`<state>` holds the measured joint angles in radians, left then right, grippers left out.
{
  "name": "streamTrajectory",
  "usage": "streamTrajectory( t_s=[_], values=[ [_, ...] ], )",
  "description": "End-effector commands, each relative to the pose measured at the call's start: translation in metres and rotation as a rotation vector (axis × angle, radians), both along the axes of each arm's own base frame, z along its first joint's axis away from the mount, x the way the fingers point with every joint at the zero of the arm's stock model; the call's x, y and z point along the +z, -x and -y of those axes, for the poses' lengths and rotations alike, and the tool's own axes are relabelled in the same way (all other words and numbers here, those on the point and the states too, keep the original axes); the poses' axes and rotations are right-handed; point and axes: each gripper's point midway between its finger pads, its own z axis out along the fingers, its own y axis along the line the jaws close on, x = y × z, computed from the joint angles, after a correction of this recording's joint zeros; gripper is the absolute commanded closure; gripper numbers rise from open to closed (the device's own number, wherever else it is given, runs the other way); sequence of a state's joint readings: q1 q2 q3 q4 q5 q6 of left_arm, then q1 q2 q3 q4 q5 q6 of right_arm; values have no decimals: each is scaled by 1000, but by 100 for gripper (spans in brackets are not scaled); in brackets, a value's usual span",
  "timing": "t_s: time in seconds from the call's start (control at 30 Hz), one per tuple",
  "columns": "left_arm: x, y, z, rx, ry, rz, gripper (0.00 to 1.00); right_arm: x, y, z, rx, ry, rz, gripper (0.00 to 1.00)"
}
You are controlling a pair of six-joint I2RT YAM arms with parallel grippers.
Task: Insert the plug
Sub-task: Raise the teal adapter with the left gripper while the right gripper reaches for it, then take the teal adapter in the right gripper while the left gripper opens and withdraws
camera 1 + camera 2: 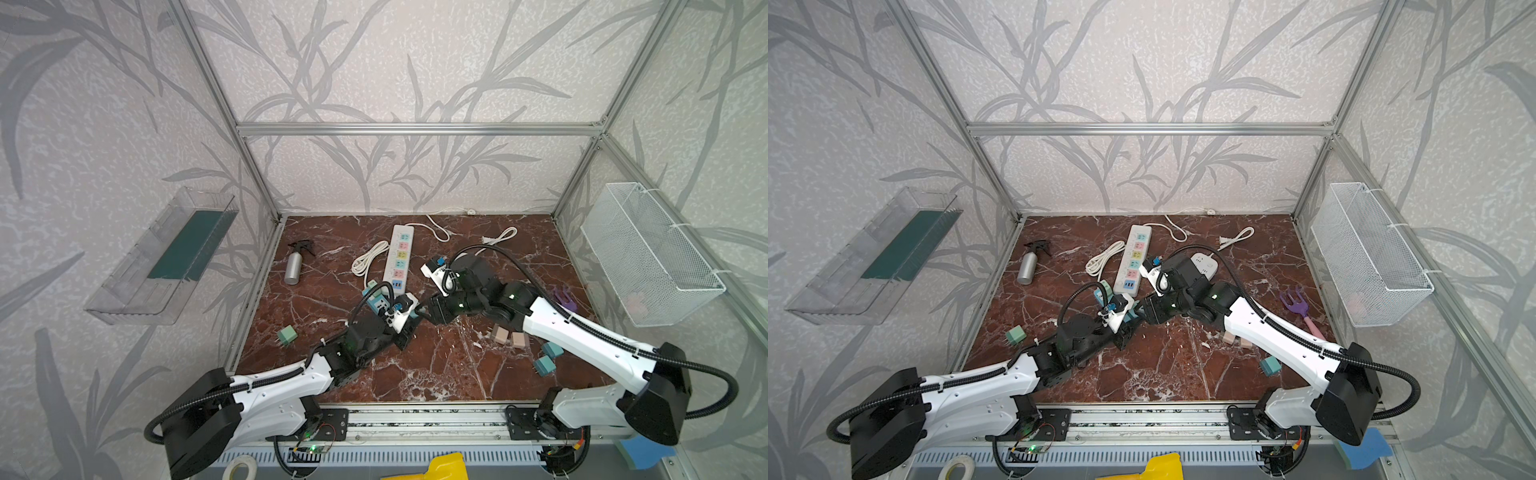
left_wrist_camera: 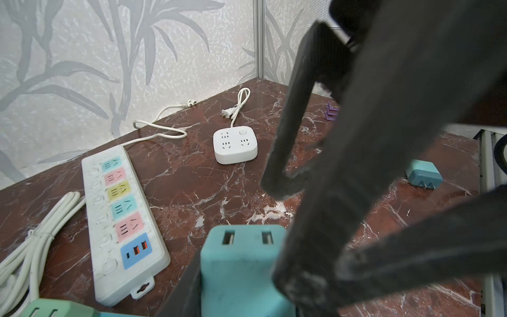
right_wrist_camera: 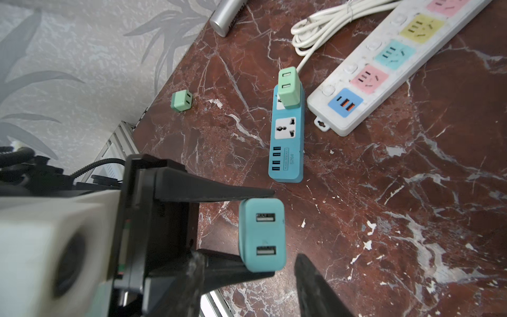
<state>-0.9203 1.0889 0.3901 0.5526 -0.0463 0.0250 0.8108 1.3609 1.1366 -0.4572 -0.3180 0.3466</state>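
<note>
Near centre, aloft: clamps plug tight in left gripper; sets right gripper just beside it, jaws parted, holding nothing. Could twist or drop it if closed off-centre. Looks teal, rounded, two USB ports showing, prongs hidden. Just beyond, leftward: strip with one free socket.

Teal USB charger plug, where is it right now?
In the right wrist view, the teal USB charger plug is clamped in the left gripper, mid-table, near the blue power strip.
</note>
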Motion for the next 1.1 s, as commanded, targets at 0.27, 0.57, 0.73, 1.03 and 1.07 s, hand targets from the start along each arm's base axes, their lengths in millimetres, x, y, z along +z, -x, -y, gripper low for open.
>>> streamTrajectory(
  t_s=[0.27, 0.57, 0.73, 1.03, 1.07],
  values=[
    [11, 4, 2, -25, 2, 69, 100, -4, -2, -18, 51, -8, -36, 73],
    [21, -13, -37, 218, 105, 37, 34, 24, -13, -18, 17, -54, 47, 100],
    [18, -16, -118, 604, 264, -87, 1, 22, -40, -16, -48, 30, 156, 100],
    [4, 10, -244, 1073, 329, -306, 1, -29, -68, -63, -23, 128, 263, 100],
    [0, 10, -246, 1074, 357, -336, 1, -32, -72, -69, -26, 130, 269, 100]
  ],
)
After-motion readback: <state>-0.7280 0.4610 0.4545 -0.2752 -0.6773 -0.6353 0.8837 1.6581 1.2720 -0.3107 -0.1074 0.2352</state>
